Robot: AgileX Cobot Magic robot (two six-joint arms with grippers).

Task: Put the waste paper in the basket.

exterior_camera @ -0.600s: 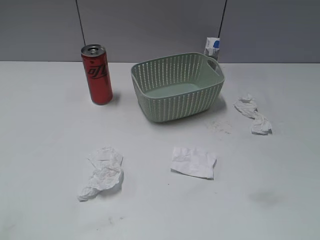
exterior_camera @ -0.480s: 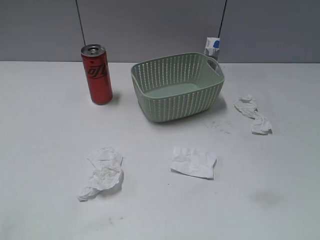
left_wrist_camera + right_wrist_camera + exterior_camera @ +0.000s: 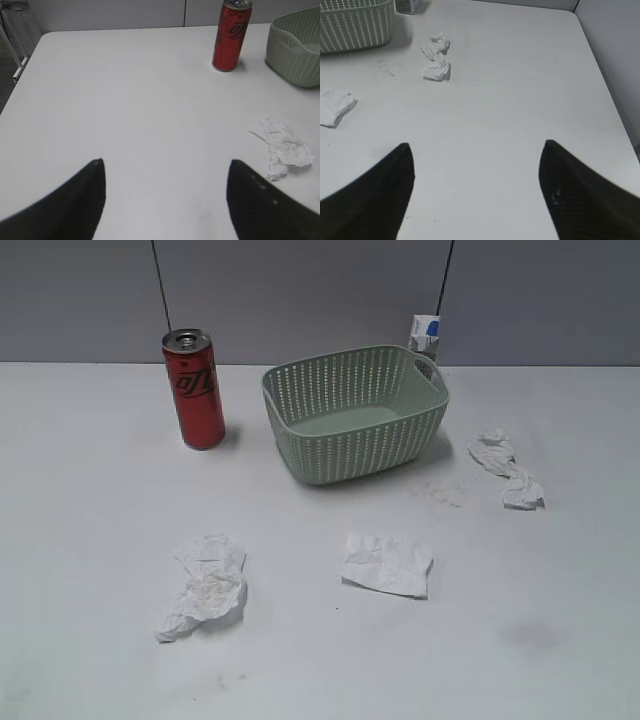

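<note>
Left gripper [image 3: 166, 172]: jaws spread wide, nothing held. Right gripper [image 3: 477, 155]: same, wide and empty. You see three waste paper pieces on table [image 3: 90, 500], all outside basket [image 3: 355, 412]: left piece [image 3: 205, 585] near-left of basket, flat piece [image 3: 387, 564] directly before it, twisted piece [image 3: 508, 469] just right. Red can [image 3: 194, 389] left of basket; small pack [image 3: 424, 334] behind it.

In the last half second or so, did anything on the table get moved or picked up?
Nothing visibly changed. The three pieces of waste paper lie on the table where they were, the basket has no paper in it, and the red can stands in the same spot. Neither gripper shows in the exterior view; in the wrist views the left gripper and right gripper are open, holding nothing.
</note>
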